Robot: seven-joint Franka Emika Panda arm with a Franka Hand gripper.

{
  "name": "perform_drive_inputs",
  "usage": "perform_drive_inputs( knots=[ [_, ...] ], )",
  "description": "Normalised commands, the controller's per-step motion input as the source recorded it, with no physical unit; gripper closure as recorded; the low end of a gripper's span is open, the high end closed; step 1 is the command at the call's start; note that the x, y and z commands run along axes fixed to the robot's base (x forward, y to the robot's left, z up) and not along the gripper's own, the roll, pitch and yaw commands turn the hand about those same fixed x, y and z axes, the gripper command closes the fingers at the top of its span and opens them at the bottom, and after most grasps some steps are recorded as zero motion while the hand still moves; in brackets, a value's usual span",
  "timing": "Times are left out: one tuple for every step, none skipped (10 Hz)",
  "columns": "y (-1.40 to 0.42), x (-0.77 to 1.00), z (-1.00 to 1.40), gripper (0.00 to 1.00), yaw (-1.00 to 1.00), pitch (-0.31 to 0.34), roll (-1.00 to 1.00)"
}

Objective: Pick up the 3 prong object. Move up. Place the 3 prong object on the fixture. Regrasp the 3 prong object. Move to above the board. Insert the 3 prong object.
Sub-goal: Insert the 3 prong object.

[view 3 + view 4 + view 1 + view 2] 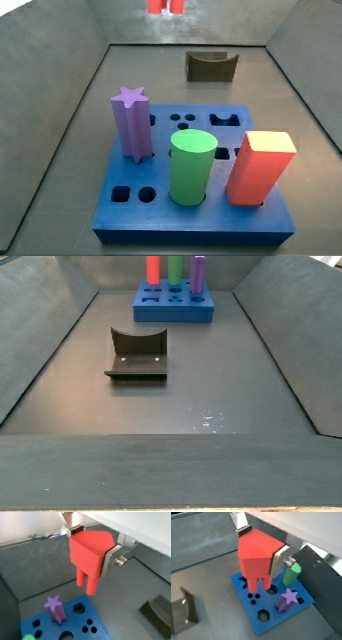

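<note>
My gripper [92, 546] is shut on the 3 prong object [88, 554], a red piece whose rod-like prongs point down. In both wrist views the silver fingers [280, 559] clamp its wide body from two sides. The piece [256, 559] hangs in the air over the blue board [281, 618], above the part with the small round holes [252, 599]. In a side view only the prong tips [166, 6] show at the frame's upper edge, beyond the board [201, 215]. The dark fixture [211, 66] stands empty on the floor, apart from the board.
On the board stand a purple star peg [130, 122], a green cylinder [191, 167] and a red-orange block [262, 167]. Grey walls enclose the bin floor. The fixture [136, 354] sits mid-floor, with the board [171, 314] at the far end.
</note>
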Motion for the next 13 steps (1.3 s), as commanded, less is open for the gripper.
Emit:
perform_drive_inputs(
  knots=[
    [-0.05, 0.05, -0.17, 1.0, 1.0, -0.007, 0.0],
    [-0.05, 0.05, -0.13, 1.0, 1.0, -0.014, 0.0],
    [-0.05, 0.05, -0.14, 1.0, 1.0, -0.014, 0.0],
    [-0.08, 0.03, -0.15, 1.0, 1.0, 0.0, 0.0],
    [-0.08, 0.0, -0.1, 1.0, 1.0, -0.003, 0.0],
    [-0.07, 0.0, -0.1, 1.0, 1.0, 0.0, 0.0],
    [-0.08, 0.0, -0.12, 1.0, 1.0, 0.0, 0.0],
    [-0.07, 0.0, -0.1, 1.0, 1.0, 0.0, -0.01],
    [-0.05, 0.0, -0.07, 1.0, 1.0, 0.0, 0.0],
    [-0.07, 0.0, -0.09, 1.0, 1.0, 0.0, -0.01],
    [-0.06, 0.0, -0.09, 1.0, 1.0, 0.0, -0.02],
    [-0.06, 0.0, -0.08, 1.0, 1.0, 0.0, -0.01],
    [-0.06, 0.0, -0.08, 1.0, 1.0, 0.0, -0.01]
  ],
)
